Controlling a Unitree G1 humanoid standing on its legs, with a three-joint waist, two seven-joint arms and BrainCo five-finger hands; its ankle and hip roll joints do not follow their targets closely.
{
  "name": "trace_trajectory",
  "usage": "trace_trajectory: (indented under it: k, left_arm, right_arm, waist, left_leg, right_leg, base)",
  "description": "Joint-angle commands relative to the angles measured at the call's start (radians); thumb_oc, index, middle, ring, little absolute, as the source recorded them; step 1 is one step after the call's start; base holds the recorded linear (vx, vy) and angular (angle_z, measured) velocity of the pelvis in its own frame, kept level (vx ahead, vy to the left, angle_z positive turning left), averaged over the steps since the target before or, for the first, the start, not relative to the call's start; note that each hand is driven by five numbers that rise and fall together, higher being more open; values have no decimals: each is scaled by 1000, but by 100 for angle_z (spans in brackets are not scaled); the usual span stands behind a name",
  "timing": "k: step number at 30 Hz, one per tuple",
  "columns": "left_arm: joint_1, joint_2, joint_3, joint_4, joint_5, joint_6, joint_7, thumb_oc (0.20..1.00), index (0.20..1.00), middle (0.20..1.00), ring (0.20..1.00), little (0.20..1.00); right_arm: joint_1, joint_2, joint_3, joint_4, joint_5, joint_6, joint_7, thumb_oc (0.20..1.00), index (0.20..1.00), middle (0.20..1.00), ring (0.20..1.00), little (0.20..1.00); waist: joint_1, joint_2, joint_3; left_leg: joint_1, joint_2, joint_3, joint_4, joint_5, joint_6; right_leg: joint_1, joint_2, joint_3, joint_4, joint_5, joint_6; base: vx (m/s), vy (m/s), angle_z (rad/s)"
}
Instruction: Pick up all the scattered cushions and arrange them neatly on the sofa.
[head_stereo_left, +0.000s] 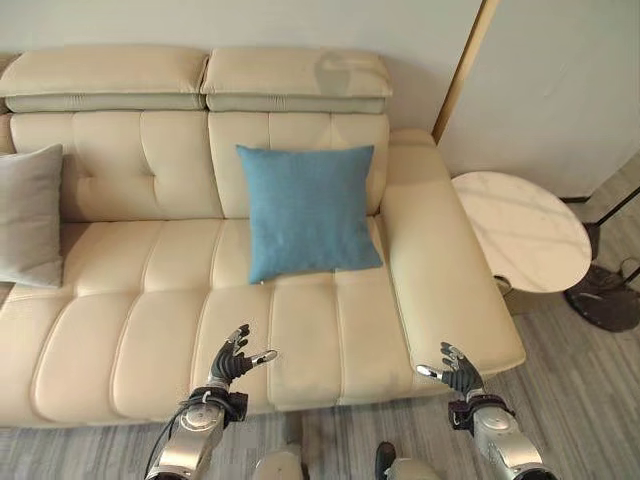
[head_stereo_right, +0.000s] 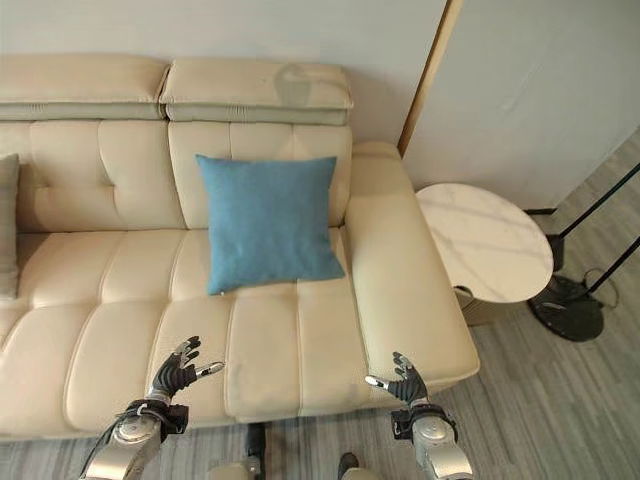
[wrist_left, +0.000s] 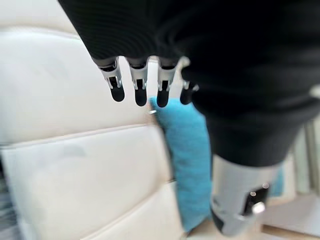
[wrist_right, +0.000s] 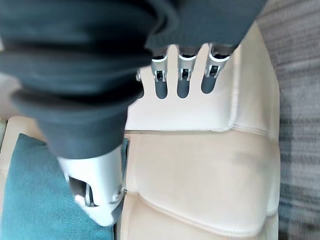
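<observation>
A blue cushion (head_stereo_left: 308, 208) leans upright against the backrest of the cream leather sofa (head_stereo_left: 150, 330), on its right seat. A grey cushion (head_stereo_left: 30, 215) rests against the backrest at the sofa's left end. My left hand (head_stereo_left: 233, 362) hovers over the seat's front edge, open and holding nothing. My right hand (head_stereo_left: 458, 371) hangs open by the front corner of the right armrest, also with nothing in it. In the wrist views the left hand's fingers (wrist_left: 137, 87) and the right hand's fingers (wrist_right: 182, 80) point straight out over the sofa, with the blue cushion (wrist_left: 187, 150) beyond.
A round white marble side table (head_stereo_left: 520, 230) stands right of the sofa's armrest. A dark floor-lamp base (head_stereo_left: 605, 300) sits on the grey wood floor beyond it. A wall panel rises behind the table.
</observation>
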Motion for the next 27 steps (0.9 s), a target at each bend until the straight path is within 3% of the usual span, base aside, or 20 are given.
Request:
trace_trajectory:
  k: [1, 4, 5, 8, 9, 10, 11, 12, 13, 16, 17, 18, 19, 20, 21, 27]
  left_arm:
    - [-6, 22, 40, -46, -42, -31, 6, 1000, 1000, 1000, 1000, 1000]
    - [2, 19, 42, -51, -42, -30, 2, 1000, 1000, 1000, 1000, 1000]
    - [2, 6, 44, -49, -58, -27, 5, 1000, 1000, 1000, 1000, 1000]
    - [-5, -2, 38, -49, -64, -30, 7, 1000, 1000, 1000, 1000, 1000]
    - [-16, -15, 33, -51, -86, -35, 15, 1000, 1000, 1000, 1000, 1000]
    - [-16, -15, 33, -50, -86, -35, 15, 1000, 1000, 1000, 1000, 1000]
    - [-14, -25, 32, -59, -89, -38, 11, 1000, 1000, 1000, 1000, 1000]
    - [-14, -25, 32, -59, -89, -38, 11, 1000, 1000, 1000, 1000, 1000]
    - [-14, -28, 29, -63, -90, -36, 9, 1000, 1000, 1000, 1000, 1000]
    - [-11, -30, 21, -72, -94, -37, -1, 1000, 1000, 1000, 1000, 1000]
    - [-11, -30, 21, -72, -94, -37, -1, 1000, 1000, 1000, 1000, 1000]
    - [-9, -29, 25, -77, -91, -38, 1, 1000, 1000, 1000, 1000, 1000]
    - [0, -33, 18, -83, -80, -31, 0, 1000, 1000, 1000, 1000, 1000]
    - [0, -34, 17, -83, -80, -31, 0, 1000, 1000, 1000, 1000, 1000]
    - [3, -35, 17, -78, -61, -29, 3, 1000, 1000, 1000, 1000, 1000]
    - [7, -15, 18, -81, -20, -26, -10, 1000, 1000, 1000, 1000, 1000]
  right_arm:
    - [-18, -8, 2, -63, 14, -37, -9, 1000, 1000, 1000, 1000, 1000]
    - [-17, -15, 7, -72, 10, -34, -11, 1000, 1000, 1000, 1000, 1000]
    - [-13, -32, 7, -99, 19, -37, -11, 1000, 1000, 1000, 1000, 1000]
    - [-14, -42, 6, -109, 31, -44, -13, 1000, 1000, 1000, 1000, 1000]
    - [-33, -51, 10, -98, 30, -45, -23, 1000, 1000, 1000, 1000, 1000]
    - [-34, -52, 10, -97, 30, -45, -23, 1000, 1000, 1000, 1000, 1000]
    - [-36, -58, 15, -98, 14, -43, -20, 1000, 1000, 1000, 1000, 1000]
    - [-36, -58, 15, -98, 14, -43, -20, 1000, 1000, 1000, 1000, 1000]
    - [-36, -60, 15, -101, 10, -41, -18, 1000, 1000, 1000, 1000, 1000]
    - [-38, -62, 10, -100, 15, -44, -8, 1000, 1000, 1000, 1000, 1000]
    - [-38, -62, 10, -100, 15, -44, -8, 1000, 1000, 1000, 1000, 1000]
    - [-35, -61, 4, -105, 19, -48, -4, 1000, 1000, 1000, 1000, 1000]
    - [-21, -57, -15, -100, 26, -46, -5, 1000, 1000, 1000, 1000, 1000]
    - [-21, -58, -15, -100, 26, -46, -5, 1000, 1000, 1000, 1000, 1000]
    - [-20, -52, -31, -92, 33, -50, -11, 1000, 1000, 1000, 1000, 1000]
    - [-10, -48, -53, -74, 31, -42, -10, 1000, 1000, 1000, 1000, 1000]
  waist:
    - [36, -62, -60]
    - [40, -60, -64]
    - [42, -34, -33]
    - [40, -13, -12]
    - [46, -3, 20]
    - [46, -1, 18]
    - [40, -12, 23]
    - [39, -11, 21]
    - [33, -18, 18]
    - [15, -44, 5]
    - [14, -44, 4]
    - [6, -39, -6]
    - [-14, -16, -36]
    - [-13, -15, -36]
    - [-25, -1, -61]
    - [-34, 7, -90]
  left_leg:
    - [-46, -44, 28, 59, -90, -9]
    - [-62, -34, 38, 74, -71, -19]
    - [-105, -8, 27, 106, -22, -45]
    - [-131, 7, 12, 114, 15, -67]
    - [-157, -2, -48, 136, 24, -96]
    - [-161, -1, -49, 136, 26, -96]
    - [-148, -26, -95, 182, -33, -80]
    - [-151, -25, -97, 182, -31, -80]
    - [-139, -28, -96, 209, -64, -72]
    - [-61, -45, -110, 347, -213, -48]
    - [-64, -46, -111, 345, -209, -48]
    - [-10, -41, -105, 322, -241, -44]
    - [56, -27, -87, 221, -227, -46]
    - [62, -27, -86, 213, -224, -47]
    - [93, -30, -82, 120, -208, -55]
    - [144, -47, -71, 35, -188, -54]
  right_leg:
    - [94, 21, -27, 12, -61, 30]
    - [123, 41, -17, -74, -73, 12]
    - [126, 70, -14, -109, -86, -19]
    - [123, 83, -33, -116, -84, -31]
    - [104, 79, -44, -101, -81, -39]
    - [101, 81, -45, -102, -78, -40]
    - [85, 61, -57, -101, -59, -33]
    - [82, 62, -58, -102, -56, -34]
    - [76, 49, -64, -103, -44, -29]
    - [60, 14, -72, -111, -15, -27]
    - [58, 14, -72, -112, -13, -27]
    - [57, 17, -74, -111, -18, -24]
    - [50, 31, -88, -119, -14, -20]
    - [52, 31, -87, -120, -14, -20]
    - [45, 37, -92, -128, -4, -11]
    - [65, 25, -98, -153, 16, 5]
  base:
    - [-189, -163, -71]
    - [-121, -153, -50]
    - [-204, -164, -9]
    - [-290, -157, 4]
    - [-218, -55, 27]
    - [-363, -87, 40]
    - [-158, -33, 39]
    - [-205, -35, 38]
    - [-110, -7, 37]
    - [-146, -8, 22]
    - [-62, 24, 14]
    - [4, 91, 17]
    - [12, 90, 18]
    - [4, 140, 38]
    - [3, 69, 38]
    - [8, 98, 10]
